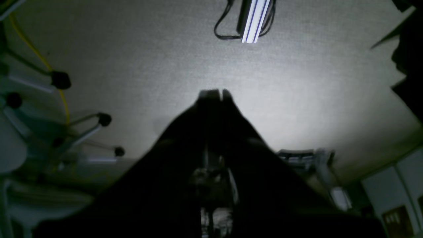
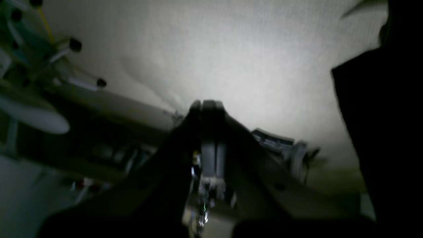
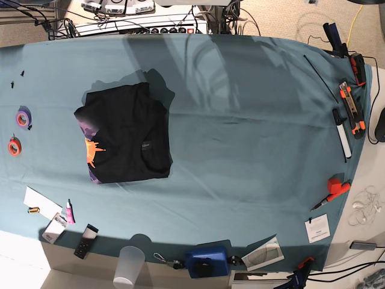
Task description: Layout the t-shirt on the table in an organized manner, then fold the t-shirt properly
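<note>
Two rolls of tape lie at the far left edge of the table (image 3: pixel 240 150) in the base view, a purple tape roll (image 3: pixel 23 118) above an orange tape roll (image 3: pixel 14 146), both well apart from the cloth. To their right the t-shirt (image 3: pixel 126 135) rests on the left half of the teal surface as a compact, roughly rectangular black bundle, its orange and purple print showing along its left side and a small neck label near its middle. Below it, near the front edge, sit a white card (image 3: pixel 41 201), a pink tube (image 3: pixel 70 212), a clear plastic cup (image 3: pixel 129 266) and a blue box (image 3: pixel 206 260). Further right the teal surface lies bare, and along the far right edge are an orange utility knife (image 3: pixel 351 108), a white marker (image 3: pixel 341 135) and a red tool (image 3: pixel 337 187). Neither arm appears in the base view. In the wrist views, the right gripper (image 2: pixel 206 104) has its jaws clenched together with nothing between them, and the left gripper (image 1: pixel 214 94) is likewise pressed closed and empty; both show as dark silhouettes against a pale surface.
</note>
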Available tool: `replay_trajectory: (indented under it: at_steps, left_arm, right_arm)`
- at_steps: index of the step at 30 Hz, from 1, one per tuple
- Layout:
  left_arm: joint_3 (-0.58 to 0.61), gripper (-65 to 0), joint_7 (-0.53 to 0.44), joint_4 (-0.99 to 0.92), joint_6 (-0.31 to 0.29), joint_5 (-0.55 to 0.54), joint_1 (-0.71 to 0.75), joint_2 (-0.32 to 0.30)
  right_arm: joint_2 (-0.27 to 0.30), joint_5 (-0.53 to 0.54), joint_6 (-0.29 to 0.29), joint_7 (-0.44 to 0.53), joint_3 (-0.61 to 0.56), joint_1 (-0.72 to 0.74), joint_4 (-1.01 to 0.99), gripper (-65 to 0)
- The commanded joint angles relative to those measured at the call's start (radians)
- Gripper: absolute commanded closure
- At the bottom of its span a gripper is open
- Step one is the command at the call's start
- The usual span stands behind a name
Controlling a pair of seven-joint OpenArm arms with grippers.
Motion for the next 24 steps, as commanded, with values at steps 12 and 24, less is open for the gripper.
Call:
replay_trajectory:
  at_steps: [12,24]
  left_arm:
    - [0.000,0.0,-0.597,-0.631,0.014,0.211,-0.261,0.002]
    - [0.000,0.0,-0.685,-0.798,0.050,0.216,-0.363,0.010]
  right_arm:
    - [0.014,-0.275,-0.002,0.515,-0.369,0.341,-0.478,0.0]
    - [0.010,-0.575,-0.379,1.020,-0.610,0.455,-0.655,0.0]
